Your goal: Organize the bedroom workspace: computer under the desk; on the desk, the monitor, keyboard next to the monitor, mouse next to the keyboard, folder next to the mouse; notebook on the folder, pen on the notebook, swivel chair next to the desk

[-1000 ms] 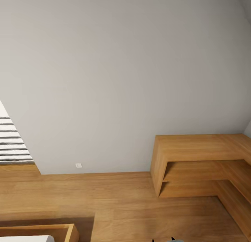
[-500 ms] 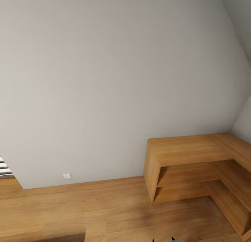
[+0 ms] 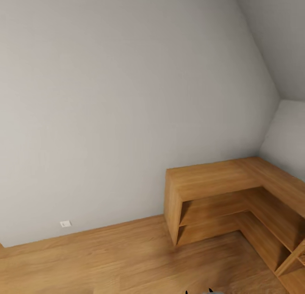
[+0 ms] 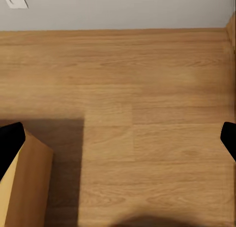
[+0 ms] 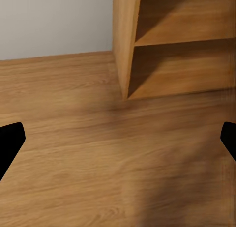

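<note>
The desk, the swivel chair, the folder and the task's other things are out of view. My left gripper [image 4: 118,141] hangs open over wooden floor and the corner of a bed frame, its black fingertips [image 4: 9,141] far apart at the picture's edges with nothing held between them. My right gripper [image 5: 118,138] is open too, with its black fingertips [image 5: 10,138] wide apart above the floor, a short way from the end of a wooden shelf unit [image 5: 162,45].
A low L-shaped wooden shelf unit [image 3: 220,188] fills the corner at the right, against the grey wall [image 3: 127,94]. A small white wall socket [image 3: 65,223] sits near the floor. The corner of a light wooden bed frame lies under the left gripper. Wooden floor [image 3: 106,264] stretches ahead.
The whole head view has swung to the right: the striped thing and the wooden frame at the left have left the picture, and the room's corner has come in.
</note>
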Available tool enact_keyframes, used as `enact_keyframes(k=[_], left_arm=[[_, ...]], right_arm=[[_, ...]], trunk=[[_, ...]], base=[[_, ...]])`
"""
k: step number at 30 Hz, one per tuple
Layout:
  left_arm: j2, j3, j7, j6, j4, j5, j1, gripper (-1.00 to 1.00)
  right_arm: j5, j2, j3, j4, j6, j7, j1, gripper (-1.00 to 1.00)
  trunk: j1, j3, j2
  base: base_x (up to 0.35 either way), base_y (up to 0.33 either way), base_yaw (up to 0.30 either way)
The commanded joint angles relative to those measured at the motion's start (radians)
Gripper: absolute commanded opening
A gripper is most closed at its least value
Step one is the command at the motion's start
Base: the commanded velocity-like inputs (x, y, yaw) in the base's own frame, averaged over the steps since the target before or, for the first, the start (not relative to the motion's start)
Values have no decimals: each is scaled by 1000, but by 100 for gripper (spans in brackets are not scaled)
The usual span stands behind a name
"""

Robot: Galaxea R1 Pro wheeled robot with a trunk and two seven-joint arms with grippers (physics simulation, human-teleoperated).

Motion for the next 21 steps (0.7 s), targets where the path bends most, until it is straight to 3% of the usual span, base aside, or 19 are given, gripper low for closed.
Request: enact_keyframes(k=[1, 21], left_arm=[[-1, 8, 1, -3, -1, -11, -1, 100], [0, 8, 1, -1, 8, -10, 0, 100]], right_arm=[[-2, 0, 8, 1, -2, -8, -1, 100], [0, 0, 10, 16, -2, -7, -1, 100]], trunk=[[1, -2, -2], [1, 8, -2]], base=[[3, 0, -240], [1, 0, -257]])
